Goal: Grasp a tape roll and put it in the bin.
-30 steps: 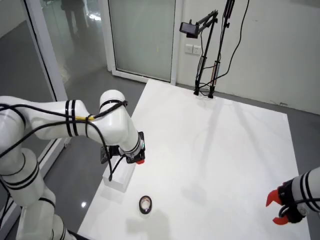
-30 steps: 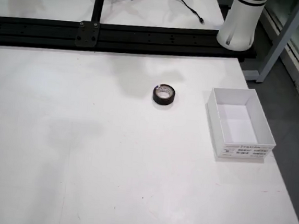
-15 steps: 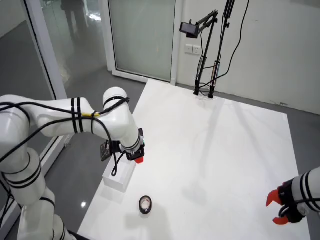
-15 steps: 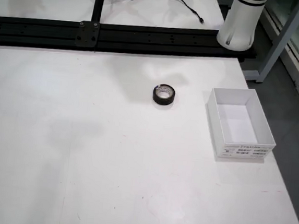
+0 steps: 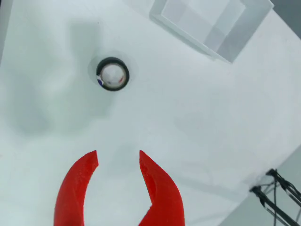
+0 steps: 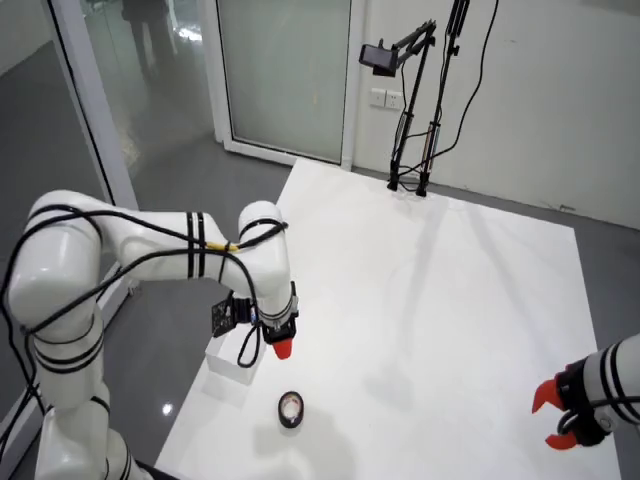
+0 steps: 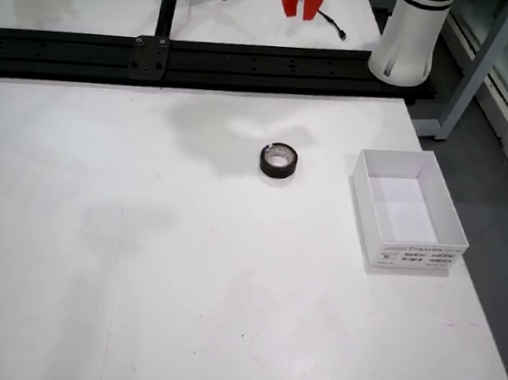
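Tape roll (image 7: 279,160) lies left of bin (image 7: 407,210)

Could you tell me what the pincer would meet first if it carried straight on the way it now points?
Probably the bare table. The open pincer points down at it, with the tape lying further ahead in the pincer-mounted view, though depth is hard to judge.

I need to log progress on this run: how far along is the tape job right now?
Nothing is finished yet. The tape roll lies flat on the white table, apart from the bin, which looks empty. In the view that rides on the gripper, the gripper is open and above the table, short of the roll, with nothing between its red fingers. Left to do: reach the roll, grasp it, carry it to the bin and let go.
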Robot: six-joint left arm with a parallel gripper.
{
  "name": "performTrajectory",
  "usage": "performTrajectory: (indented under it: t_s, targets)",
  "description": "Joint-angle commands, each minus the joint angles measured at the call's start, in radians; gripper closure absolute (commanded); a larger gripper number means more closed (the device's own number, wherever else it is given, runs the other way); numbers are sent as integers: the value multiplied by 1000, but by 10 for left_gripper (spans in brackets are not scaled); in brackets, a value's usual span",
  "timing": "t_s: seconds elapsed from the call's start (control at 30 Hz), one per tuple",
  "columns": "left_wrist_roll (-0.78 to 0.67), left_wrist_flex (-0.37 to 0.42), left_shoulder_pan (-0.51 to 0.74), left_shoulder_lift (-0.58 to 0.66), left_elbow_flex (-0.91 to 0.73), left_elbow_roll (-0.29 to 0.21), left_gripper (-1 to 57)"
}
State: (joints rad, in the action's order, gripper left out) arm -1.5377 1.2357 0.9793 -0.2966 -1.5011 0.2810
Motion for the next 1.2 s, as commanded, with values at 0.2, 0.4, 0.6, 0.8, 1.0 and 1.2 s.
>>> performTrajectory:
  t_s: [0.2, 0.4, 0.6, 0.8, 1.0, 1.2]
  targets:
    - [-1, -122, -16, -291, 1, -2, 356]
    - [-5, -180, -25, -372, 1, -2, 346]
    - [-13, -223, -47, -437, 1, 3, 344]
    - [-36, -263, -70, -481, 1, 26, 344]
    - [-38, -282, -80, -519, 1, 29, 344]
    - [-55, -297, -85, -544, 1, 37, 348]
